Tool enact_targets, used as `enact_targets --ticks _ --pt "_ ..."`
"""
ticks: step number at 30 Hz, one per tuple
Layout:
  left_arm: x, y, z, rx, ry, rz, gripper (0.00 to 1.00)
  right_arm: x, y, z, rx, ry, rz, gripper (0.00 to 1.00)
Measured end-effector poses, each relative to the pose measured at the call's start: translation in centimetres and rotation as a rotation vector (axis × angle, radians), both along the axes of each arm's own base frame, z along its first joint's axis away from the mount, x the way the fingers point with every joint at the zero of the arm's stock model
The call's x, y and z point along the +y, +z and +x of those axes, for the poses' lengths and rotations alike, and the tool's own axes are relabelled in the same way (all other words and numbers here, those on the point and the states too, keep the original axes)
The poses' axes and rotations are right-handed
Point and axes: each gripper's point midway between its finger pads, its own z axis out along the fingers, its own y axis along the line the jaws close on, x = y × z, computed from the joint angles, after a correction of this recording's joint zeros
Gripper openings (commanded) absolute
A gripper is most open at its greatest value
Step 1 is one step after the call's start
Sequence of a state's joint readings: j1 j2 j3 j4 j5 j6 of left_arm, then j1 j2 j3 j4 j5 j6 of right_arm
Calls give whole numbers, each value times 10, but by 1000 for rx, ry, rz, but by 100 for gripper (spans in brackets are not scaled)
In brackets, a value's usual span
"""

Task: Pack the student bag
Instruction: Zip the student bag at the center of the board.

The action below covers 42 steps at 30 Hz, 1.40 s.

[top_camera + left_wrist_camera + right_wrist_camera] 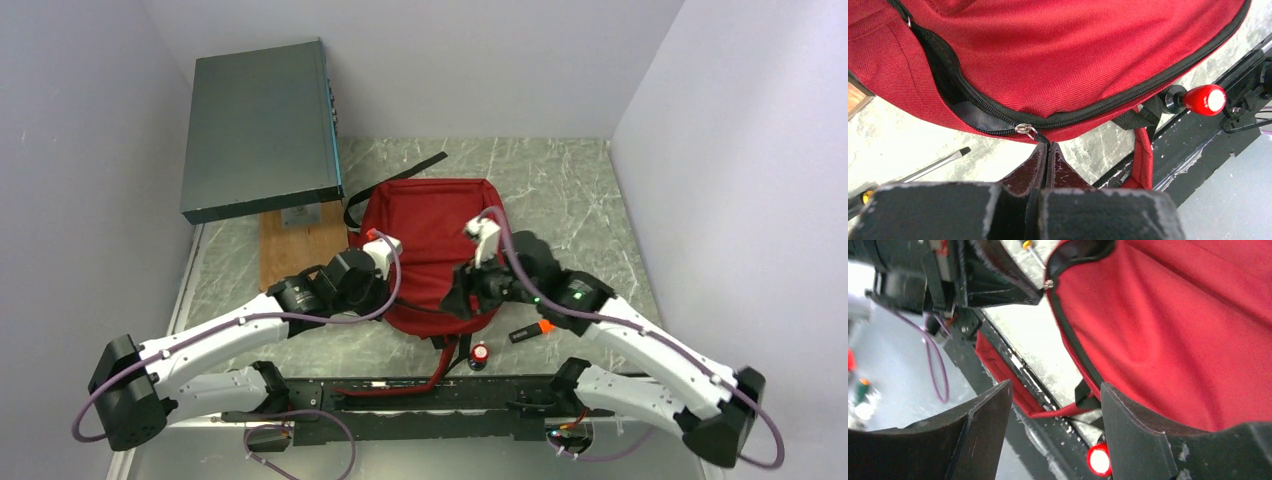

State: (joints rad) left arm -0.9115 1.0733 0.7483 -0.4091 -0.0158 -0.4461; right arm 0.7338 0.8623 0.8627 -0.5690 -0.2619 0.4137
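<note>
The student bag (430, 235), a dark red backpack, lies flat in the middle of the table. In the left wrist view its black zip (1128, 97) runs along the near edge of the bag (1073, 55) and gapes open at the left. My left gripper (1049, 148) is shut on the black zip pull (1040, 137) just behind the silver slider (1023, 129); in the top view it (383, 300) is at the bag's near left corner. My right gripper (1053, 405) is open and empty, hovering at the bag's (1173, 330) near right edge (458, 300).
A flat screwdriver (933, 167) lies left of the bag. A red-capped black item (480, 353) and an orange-and-black marker (530, 330) lie near the front rail. A dark green case (262, 125) rests on a wooden board (300, 250) at the back left. A red shoulder strap (1143, 160) trails over the rail.
</note>
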Motion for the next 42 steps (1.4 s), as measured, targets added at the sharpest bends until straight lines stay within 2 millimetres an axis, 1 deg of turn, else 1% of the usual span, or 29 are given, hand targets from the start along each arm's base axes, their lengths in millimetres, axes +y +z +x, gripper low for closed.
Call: enact_targets --ticks 3,5,7,10,12,14,18,21,23,25,31,32,33,35,36,38,40,42 --pt "0 8 0 -17 4 -27 0 34 -14 -12 -130 187 -51 68" --pt "1 11 0 -22 10 -49 0 48 -27 -16 -233 273 -76 65" --pt "1 11 0 -19 14 -66 0 57 -43 -18 -335 335 -114 62" --pt "1 5 -2 -3 21 -80 0 63 -70 -17 -499 389 -194 57" --pt "1 1 -3 12 25 -87 0 67 -83 -17 -576 422 -247 55" --pt "1 -1 -4 23 27 -94 0 75 -85 -13 -647 434 -279 53" --pt "1 -1 -3 36 31 -118 0 90 -75 2 -767 393 -293 50" --pt "0 2 -2 39 33 -133 0 95 -72 10 -816 355 -308 48" --pt "1 4 -1 38 35 -143 0 99 -74 13 -838 344 -322 46" --pt "2 6 0 36 38 -149 0 103 -78 12 -853 355 -326 45" --pt "4 7 3 42 46 -158 0 108 -94 9 -860 389 -348 46" --pt "5 7 3 43 47 -158 0 108 -95 8 -860 391 -347 42" --pt "5 7 3 45 48 -160 0 107 -96 8 -859 392 -347 32" --pt "5 7 3 46 48 -161 0 108 -100 9 -858 391 -356 2" --pt "5 7 4 47 50 -161 0 107 -103 10 -854 386 -368 0" --pt "8 5 5 47 65 -149 0 106 -110 11 -840 387 -394 0" --pt "18 -2 9 56 122 -101 0 107 -114 9 -821 399 -411 0" --pt "31 -9 16 60 184 -36 0 109 -114 5 -811 411 -406 0"
